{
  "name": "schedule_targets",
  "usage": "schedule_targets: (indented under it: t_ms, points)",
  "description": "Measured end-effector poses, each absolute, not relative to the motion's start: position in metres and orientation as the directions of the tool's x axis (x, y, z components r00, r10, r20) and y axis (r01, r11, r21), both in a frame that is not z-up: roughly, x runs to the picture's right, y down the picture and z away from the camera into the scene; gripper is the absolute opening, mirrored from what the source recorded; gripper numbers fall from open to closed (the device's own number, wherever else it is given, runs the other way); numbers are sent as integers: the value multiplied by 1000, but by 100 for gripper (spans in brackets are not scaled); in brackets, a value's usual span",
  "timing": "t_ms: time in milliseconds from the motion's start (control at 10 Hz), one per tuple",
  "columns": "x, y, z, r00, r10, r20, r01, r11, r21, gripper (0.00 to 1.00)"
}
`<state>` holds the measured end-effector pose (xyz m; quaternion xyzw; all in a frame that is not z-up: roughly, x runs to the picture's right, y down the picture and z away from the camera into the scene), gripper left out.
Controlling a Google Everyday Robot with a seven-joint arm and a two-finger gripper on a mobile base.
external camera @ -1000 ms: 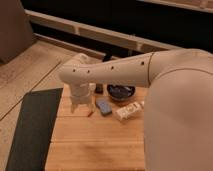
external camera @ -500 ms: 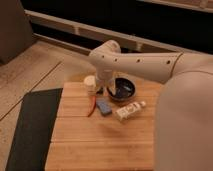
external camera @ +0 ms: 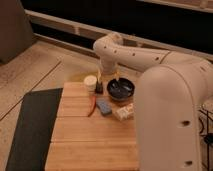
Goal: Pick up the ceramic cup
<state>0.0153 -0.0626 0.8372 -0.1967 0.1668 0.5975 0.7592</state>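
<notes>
Gripper [external camera: 99,87] sits high at the far edge of the table, just right of the ceramic cup [external camera: 90,82]. How far open it is, I can't tell, but it has no hold on anything. Big white arm [external camera: 165,100] fills the right side, bending down from its elbow. Wooden table [external camera: 90,140] underneath, black mat [external camera: 32,125] along its left. Dark bowl [external camera: 120,90] sits just right of the gripper, with a white bottle [external camera: 125,112] in front of the bowl. Grey-blue block [external camera: 104,106] and thin red item [external camera: 92,106] lie side by side nearer us. This looks like the approach step. Next, the gripper needs to straddle the cup, close, then lift clear of the bowl.
</notes>
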Motion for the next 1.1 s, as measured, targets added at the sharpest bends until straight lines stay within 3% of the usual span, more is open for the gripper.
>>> schedule_targets:
  t_ms: [600, 1100]
  points:
    - [-21, -98, 912, 502, 740, -448, -865, 425, -268, 65]
    - [-50, -78, 961, 582, 675, -453, -810, 428, -402, 65]
